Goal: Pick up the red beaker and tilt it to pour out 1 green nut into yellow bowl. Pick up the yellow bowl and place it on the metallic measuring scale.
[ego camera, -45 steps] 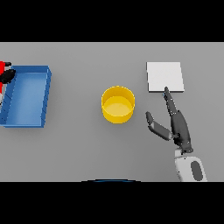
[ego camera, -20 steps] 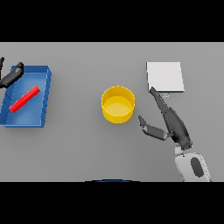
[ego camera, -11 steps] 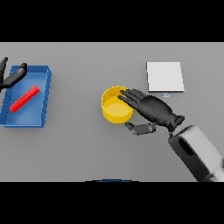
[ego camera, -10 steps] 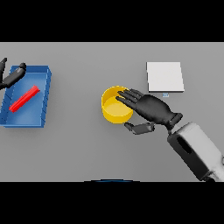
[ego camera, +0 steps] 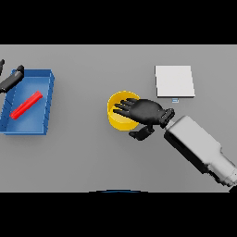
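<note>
Now the right hand [ego camera: 147, 112] lies spread over the yellow bowl [ego camera: 119, 118], fingers straight across its mouth, thumb low beside its near rim (gripping nothing). Well apart at the far left, the left hand [ego camera: 11, 78], fingers unclear, shows above the blue tray [ego camera: 44, 107] where the red beaker [ego camera: 26, 105] lies flat; the scale [ego camera: 174, 81] stands beyond the bowl.

One beaker [ego camera: 26, 105], bowl [ego camera: 118, 116], tray [ego camera: 45, 105], scale [ego camera: 174, 81]

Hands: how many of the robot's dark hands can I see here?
2. The right hand lies over the yellow bowl mid-table, fingers spread. The left hand shows only partly at the far left edge, by the blue tray; the rest is cut off.
</note>
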Controlling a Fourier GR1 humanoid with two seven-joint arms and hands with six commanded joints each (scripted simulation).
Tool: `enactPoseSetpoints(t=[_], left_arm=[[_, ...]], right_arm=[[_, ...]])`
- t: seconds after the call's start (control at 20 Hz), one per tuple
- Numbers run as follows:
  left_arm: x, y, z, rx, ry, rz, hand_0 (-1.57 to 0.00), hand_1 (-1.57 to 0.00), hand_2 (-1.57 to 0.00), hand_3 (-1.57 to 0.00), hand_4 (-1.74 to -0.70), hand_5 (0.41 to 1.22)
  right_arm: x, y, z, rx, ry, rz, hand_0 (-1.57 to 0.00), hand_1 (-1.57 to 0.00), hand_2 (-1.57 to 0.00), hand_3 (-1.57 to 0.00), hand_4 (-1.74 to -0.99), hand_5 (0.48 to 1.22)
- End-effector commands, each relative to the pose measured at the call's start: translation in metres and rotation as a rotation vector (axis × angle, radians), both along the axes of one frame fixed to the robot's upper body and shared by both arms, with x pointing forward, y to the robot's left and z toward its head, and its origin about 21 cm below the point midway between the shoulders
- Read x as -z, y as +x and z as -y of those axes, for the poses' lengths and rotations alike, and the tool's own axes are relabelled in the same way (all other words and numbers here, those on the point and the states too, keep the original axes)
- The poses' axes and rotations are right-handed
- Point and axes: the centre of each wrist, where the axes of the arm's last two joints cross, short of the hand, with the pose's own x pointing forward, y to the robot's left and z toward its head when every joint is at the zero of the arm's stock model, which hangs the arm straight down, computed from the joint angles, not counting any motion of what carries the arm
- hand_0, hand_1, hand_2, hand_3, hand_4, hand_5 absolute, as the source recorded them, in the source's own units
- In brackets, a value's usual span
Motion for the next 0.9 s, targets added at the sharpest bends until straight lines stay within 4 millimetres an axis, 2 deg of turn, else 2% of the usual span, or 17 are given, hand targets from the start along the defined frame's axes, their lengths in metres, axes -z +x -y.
enactPoseSetpoints(t=[0.0,0.1,0.25,0.45,0.6,0.65,0.7,0.75,0.85], left_arm=[[0.004,0.000,0.002,-0.004,-0.003,-0.004,0.00,0.00,0.00,0.00,-0.72,0.688],[0.006,-0.002,0.002,0.000,-0.004,0.005,0.00,0.00,0.00,0.00,-0.72,0.688],[0.005,0.000,0.001,0.001,-0.006,0.006,0.00,0.00,0.00,0.00,-0.72,0.682],[0.003,-0.002,0.002,0.011,-0.009,0.012,0.00,0.00,0.00,0.00,-0.72,0.688],[0.004,-0.003,0.001,0.011,-0.006,0.006,0.00,0.00,0.00,0.00,-0.71,0.686],[0.002,-0.003,-0.003,0.006,-0.006,0.010,0.00,0.00,0.00,0.00,-0.71,0.689],[0.002,-0.002,-0.001,0.009,-0.006,0.014,0.00,0.00,0.00,0.00,-0.71,0.691],[0.004,-0.003,0.000,0.016,-0.009,0.017,0.00,0.00,0.00,0.00,-0.72,0.692],[0.002,-0.003,-0.005,0.008,-0.007,0.008,0.00,0.00,0.00,0.00,-0.72,0.692]], right_arm=[[0.001,0.004,0.000,0.001,-0.025,-0.007,0.00,0.00,0.00,0.00,-1.231,0.703],[0.007,0.007,-0.002,-0.016,-0.069,-0.011,0.00,0.00,0.00,0.00,-1.250,0.708],[0.002,0.011,-0.014,-0.035,-0.123,-0.022,0.00,0.00,0.00,0.00,-1.270,0.727],[0.006,0.016,-0.022,-0.022,-0.148,-0.057,0.00,0.00,0.00,0.00,-1.297,0.753],[0.007,0.017,-0.021,0.020,-0.152,-0.086,0.00,-0.02,-0.02,-0.04,-1.336,0.810],[0.007,0.017,-0.021,0.013,-0.152,-0.092,-0.11,-0.10,-0.09,-0.10,-1.360,0.842],[0.011,0.017,-0.019,0.009,-0.155,-0.094,-0.29,-0.24,-0.18,-0.17,-1.387,0.873],[0.012,0.016,-0.022,0.001,-0.161,-0.088,-0.54,-0.47,-0.31,-0.26,-1.420,0.943],[0.009,0.017,-0.021,-0.012,-0.158,-0.085,-0.91,-0.87,-0.69,-0.46,-1.512,1.043]])
